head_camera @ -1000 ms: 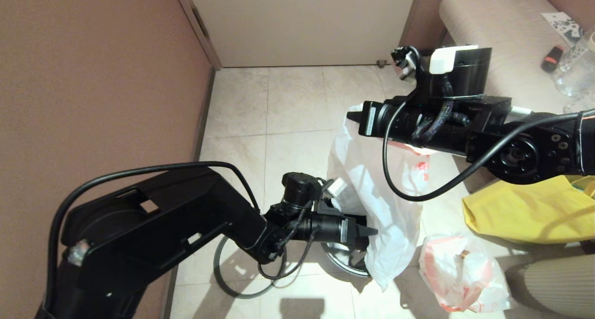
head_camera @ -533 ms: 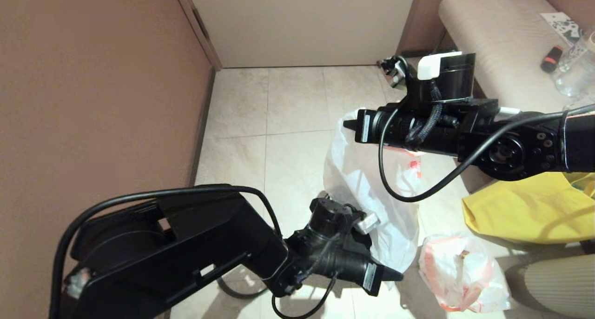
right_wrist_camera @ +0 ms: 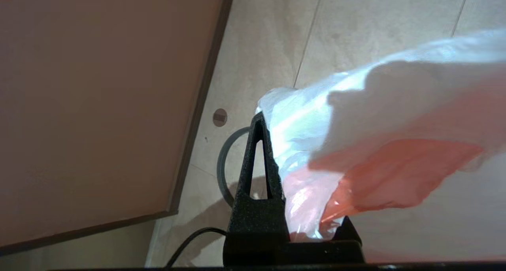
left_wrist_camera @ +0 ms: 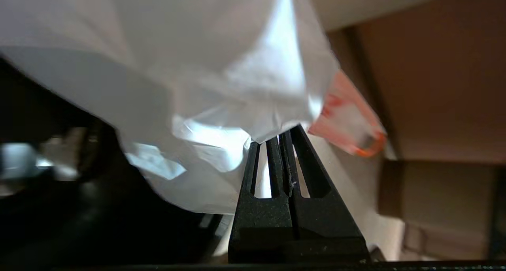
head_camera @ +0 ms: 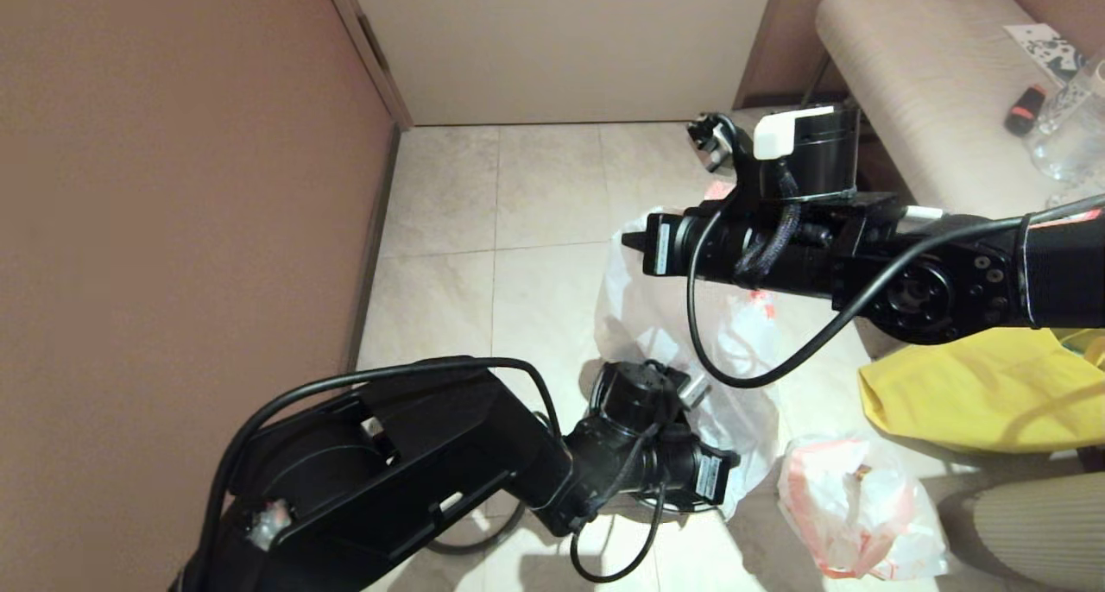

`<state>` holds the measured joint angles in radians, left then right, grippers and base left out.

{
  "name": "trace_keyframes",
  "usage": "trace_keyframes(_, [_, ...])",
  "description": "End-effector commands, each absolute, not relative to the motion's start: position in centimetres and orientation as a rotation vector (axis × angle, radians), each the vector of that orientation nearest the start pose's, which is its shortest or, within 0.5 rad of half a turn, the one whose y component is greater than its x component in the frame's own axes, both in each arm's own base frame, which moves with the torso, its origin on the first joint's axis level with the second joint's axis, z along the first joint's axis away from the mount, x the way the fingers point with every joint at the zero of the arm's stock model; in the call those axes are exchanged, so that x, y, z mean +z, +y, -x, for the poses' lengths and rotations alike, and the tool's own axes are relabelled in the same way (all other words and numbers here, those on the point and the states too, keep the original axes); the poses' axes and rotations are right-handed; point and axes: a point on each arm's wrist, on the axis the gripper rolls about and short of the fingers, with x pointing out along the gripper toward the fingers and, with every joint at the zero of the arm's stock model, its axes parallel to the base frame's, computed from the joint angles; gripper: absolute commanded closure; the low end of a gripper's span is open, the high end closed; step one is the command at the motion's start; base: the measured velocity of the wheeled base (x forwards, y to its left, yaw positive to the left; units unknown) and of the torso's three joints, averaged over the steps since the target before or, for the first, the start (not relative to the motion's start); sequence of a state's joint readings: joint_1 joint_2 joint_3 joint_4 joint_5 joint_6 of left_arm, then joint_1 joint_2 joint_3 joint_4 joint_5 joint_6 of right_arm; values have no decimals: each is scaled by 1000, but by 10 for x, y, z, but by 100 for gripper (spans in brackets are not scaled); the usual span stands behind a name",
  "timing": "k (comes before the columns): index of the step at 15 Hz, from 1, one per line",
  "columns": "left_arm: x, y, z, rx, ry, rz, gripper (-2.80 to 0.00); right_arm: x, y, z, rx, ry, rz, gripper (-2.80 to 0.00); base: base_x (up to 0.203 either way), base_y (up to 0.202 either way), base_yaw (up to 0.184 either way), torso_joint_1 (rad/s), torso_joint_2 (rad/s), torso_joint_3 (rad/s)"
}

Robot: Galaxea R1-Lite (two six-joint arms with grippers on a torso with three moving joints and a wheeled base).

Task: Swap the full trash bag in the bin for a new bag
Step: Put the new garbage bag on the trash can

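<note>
The right gripper (head_camera: pixel 634 241) is held up over the tiled floor (head_camera: pixel 535 195), clenched on the top of the new bag (head_camera: pixel 665 324) — in its wrist view the pink hem is bunched between the fingers (right_wrist_camera: pixel 259 160). The bag hangs down from it as a thin white sheet with red print. The left gripper (left_wrist_camera: pixel 276 140) is low, its tips visible in the head view in front of the bag's lower part; its wrist view shows the fingers pressed together with the bag's white film pinched at the tips. The bin (head_camera: pixel 643 507) is almost wholly hidden under the left wrist and the bag. The grey hoop (right_wrist_camera: pixel 221 172) lies on the floor by the wall. The full bag (head_camera: pixel 859 506) sits on the floor to the right, just below a yellow tote (head_camera: pixel 967 393).
</note>
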<state>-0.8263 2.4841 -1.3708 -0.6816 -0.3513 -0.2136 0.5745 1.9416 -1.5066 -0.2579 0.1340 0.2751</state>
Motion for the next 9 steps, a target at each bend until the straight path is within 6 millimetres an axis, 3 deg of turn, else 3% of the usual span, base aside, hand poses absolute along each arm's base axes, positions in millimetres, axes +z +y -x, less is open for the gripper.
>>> trace_keyframes(1, [15,-354,-327,-1034,534,77,0,267,224,-320,707,252,-228,0,0,0,0,0,0,0])
trace_keyframes(4, [12,-342,-357,-933,491,86,0,272,230,-306,732,266,-221,0,0,0,0,0,0,0])
trace_keyframes(9, [-6,-332,-371,-878,524,37,0,257,228,-301,691,328,-200,0,0,0,0,0,0,0])
